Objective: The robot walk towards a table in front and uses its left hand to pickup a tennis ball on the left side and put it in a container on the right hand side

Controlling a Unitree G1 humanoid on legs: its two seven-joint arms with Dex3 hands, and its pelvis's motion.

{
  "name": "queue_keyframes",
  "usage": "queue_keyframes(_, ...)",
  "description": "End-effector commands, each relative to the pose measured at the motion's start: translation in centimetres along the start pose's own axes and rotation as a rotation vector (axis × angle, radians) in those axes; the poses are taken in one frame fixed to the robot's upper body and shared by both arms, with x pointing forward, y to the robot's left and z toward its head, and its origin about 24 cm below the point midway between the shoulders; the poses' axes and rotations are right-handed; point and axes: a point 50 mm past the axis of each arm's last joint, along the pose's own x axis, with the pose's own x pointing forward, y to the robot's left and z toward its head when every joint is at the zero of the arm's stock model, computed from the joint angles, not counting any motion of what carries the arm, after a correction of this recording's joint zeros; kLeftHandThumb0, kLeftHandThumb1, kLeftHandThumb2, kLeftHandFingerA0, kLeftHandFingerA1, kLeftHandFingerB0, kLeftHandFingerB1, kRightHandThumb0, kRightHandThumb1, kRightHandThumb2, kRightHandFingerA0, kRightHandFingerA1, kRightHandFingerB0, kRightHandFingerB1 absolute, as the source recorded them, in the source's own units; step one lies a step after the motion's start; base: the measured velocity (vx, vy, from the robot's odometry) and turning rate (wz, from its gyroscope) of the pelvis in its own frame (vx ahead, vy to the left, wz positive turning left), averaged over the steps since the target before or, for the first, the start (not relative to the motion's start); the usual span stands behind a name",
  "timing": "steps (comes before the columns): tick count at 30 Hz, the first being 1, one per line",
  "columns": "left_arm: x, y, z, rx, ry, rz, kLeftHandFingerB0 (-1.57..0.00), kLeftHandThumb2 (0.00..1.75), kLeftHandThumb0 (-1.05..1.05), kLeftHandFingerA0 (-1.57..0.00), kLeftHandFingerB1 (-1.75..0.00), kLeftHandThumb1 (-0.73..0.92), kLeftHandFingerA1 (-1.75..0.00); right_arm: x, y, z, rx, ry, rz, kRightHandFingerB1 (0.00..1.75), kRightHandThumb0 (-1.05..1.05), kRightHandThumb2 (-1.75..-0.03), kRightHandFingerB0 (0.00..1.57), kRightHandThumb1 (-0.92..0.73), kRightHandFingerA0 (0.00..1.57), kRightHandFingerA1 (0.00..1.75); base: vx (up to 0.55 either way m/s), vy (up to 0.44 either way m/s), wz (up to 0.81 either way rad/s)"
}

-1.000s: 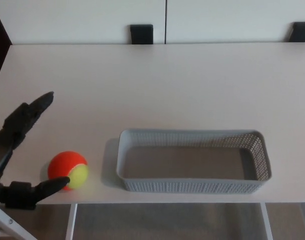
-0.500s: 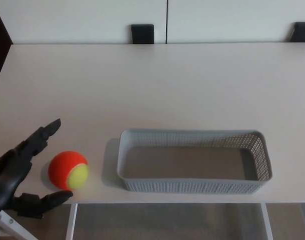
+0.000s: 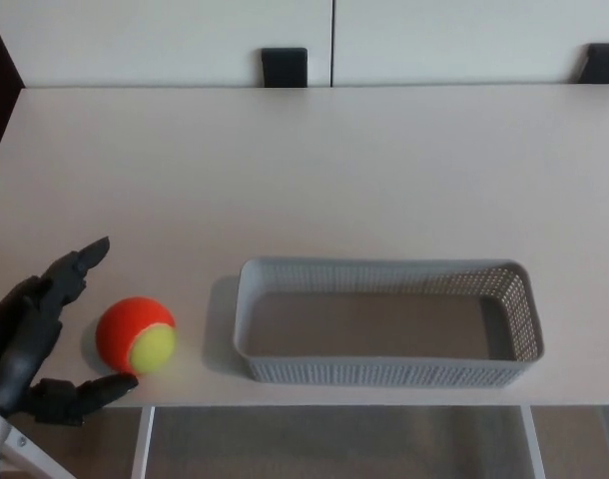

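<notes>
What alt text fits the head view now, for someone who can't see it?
The robot's left hand is open around an orange-and-yellow tennis ball without gripping it, near the front left edge of the white table. To the ball's right lies an empty grey mesh basket.

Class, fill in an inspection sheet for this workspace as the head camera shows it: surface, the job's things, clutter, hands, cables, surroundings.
Surface: pale table, plain top, bare apart from the job's two things.
Job's things: orange and yellow tennis ball near the front left edge; grey mesh basket to its right, apart from it, empty.
Clutter: nothing seen.
Hands: left hand open, fingers spread on either side of the ball, not closed on it; right hand not in view.
Cables: nothing seen.
Surroundings: white wall panels behind the table, with two black brackets at the far edge.
</notes>
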Motion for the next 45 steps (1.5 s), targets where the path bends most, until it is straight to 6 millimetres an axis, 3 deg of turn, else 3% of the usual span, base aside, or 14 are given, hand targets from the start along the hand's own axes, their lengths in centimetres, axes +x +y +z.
queue_keyframes(1, 0.1, 0.2, 0.2, 0.021, -0.044, 0.057, 0.0, 0.85, -0.34, -0.01, -0.48, 0.23, -0.49, -0.1, -0.6, 0.0, -0.007, 0.02, -0.003, 0.39, -0.4, -0.59, 0.54, -0.63, 0.73, 0.44, 0.0, 0.0, 0.0)
queue_keyframes(12, 0.8, 0.9, 0.5, 0.023, -0.062, 0.087, 0.0, 0.85, -0.34, -0.01, -0.48, 0.23, -0.49, 0.4, -1.2, 1.2, -0.012, -0.004, -0.016, 0.39, -0.4, -0.59, 0.54, -0.63, 0.73, 0.44, 0.0, 0.0, 0.0)
queue_keyframes(42, 0.7, 1.6, 0.5, 0.025, -0.068, 0.106, 0.0, 0.85, -0.34, -0.01, -0.48, 0.23, -0.49, 0.6, -1.3, 2.0, -0.021, -0.02, -0.014, 0.39, -0.4, -0.59, 0.54, -0.63, 0.73, 0.44, 0.0, 0.0, 0.0)
queue_keyframes(43, 0.7, -0.1, 1.3, 0.001, -0.082, 0.039, -0.08, 0.73, -0.65, -0.26, -0.3, 0.4, -0.48, 0.5, -1.4, 2.2, 0.016, -0.044, -0.047, 0.31, -0.53, -0.57, 0.29, -0.55, 0.29, 0.32, 0.0, 0.0, 0.0)
queue_keyframes(44, 0.6, -2.6, 2.8, -0.035, -0.111, -0.058, -0.09, 0.74, -0.65, -0.27, -0.31, 0.39, -0.49, 0.4, -1.6, 2.4, 0.076, -0.079, -0.099, 0.32, -0.54, -0.57, 0.3, -0.56, 0.28, 0.32, 0.0, 0.0, 0.0)
queue_keyframes(45, 0.6, -2.6, 2.8, -0.034, -0.113, -0.059, -0.09, 0.74, -0.65, -0.27, -0.31, 0.39, -0.49, 0.3, -1.6, 2.4, 0.079, -0.078, -0.099, 0.32, -0.54, -0.57, 0.3, -0.56, 0.28, 0.32, 0.0, 0.0, 0.0)
